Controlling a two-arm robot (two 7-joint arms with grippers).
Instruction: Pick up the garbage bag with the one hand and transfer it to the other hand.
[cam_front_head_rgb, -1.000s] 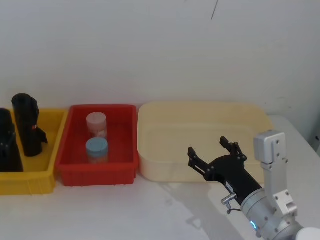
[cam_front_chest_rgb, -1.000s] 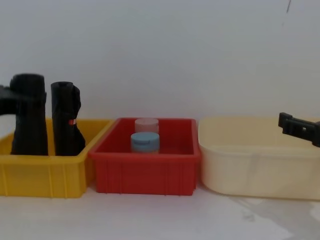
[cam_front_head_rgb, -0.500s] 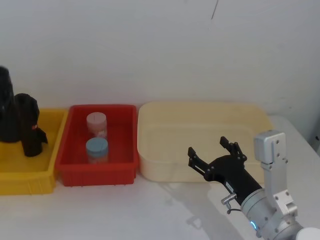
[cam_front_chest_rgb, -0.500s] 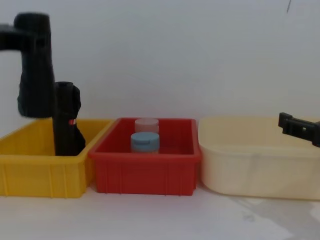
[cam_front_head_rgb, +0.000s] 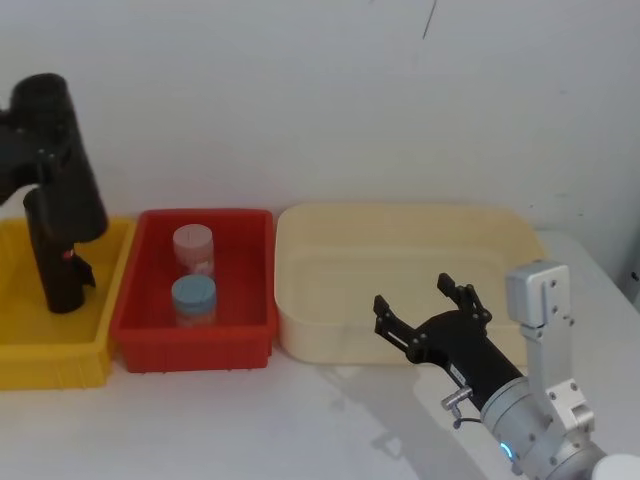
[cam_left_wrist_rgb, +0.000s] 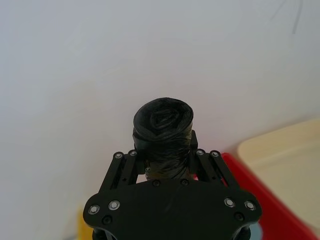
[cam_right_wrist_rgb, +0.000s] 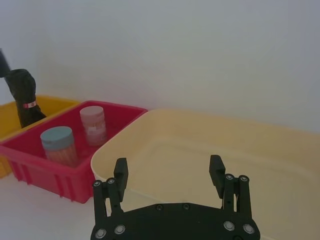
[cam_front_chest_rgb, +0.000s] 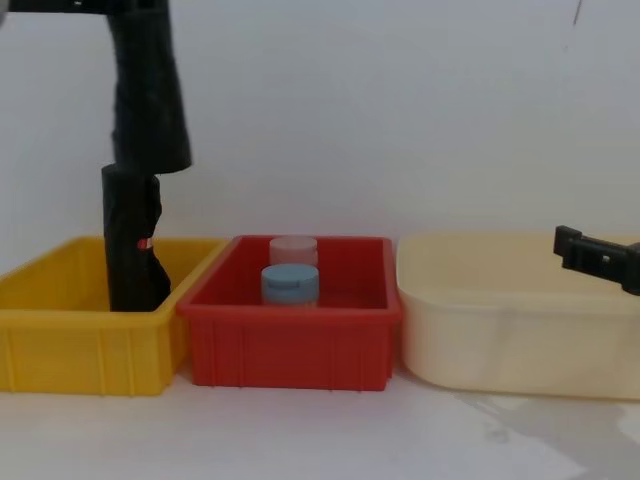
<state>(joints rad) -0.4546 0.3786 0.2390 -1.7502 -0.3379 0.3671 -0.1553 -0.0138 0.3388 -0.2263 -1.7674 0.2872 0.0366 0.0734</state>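
Clamping the garbage bag (cam_front_head_rgb: 78, 200) above the yellow bin (cam_front_head_rgb: 60, 365): left gripper (cam_left_wrist_rgb: 164, 146), pickup done.
Handover remains; right gripper (cam_front_head_rgb: 415, 297) spread wide, well apart from that bin.

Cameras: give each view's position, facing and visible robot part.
Head: high, looking down at the table; left gripper holds the garbage bag, right gripper open.
Chest: low, looking across the table; right gripper's tip at the right edge.
Left wrist: behind its gripper, facing the wall.
Right wrist: behind its gripper, facing the cream tub.
Head and chest share the red bin.
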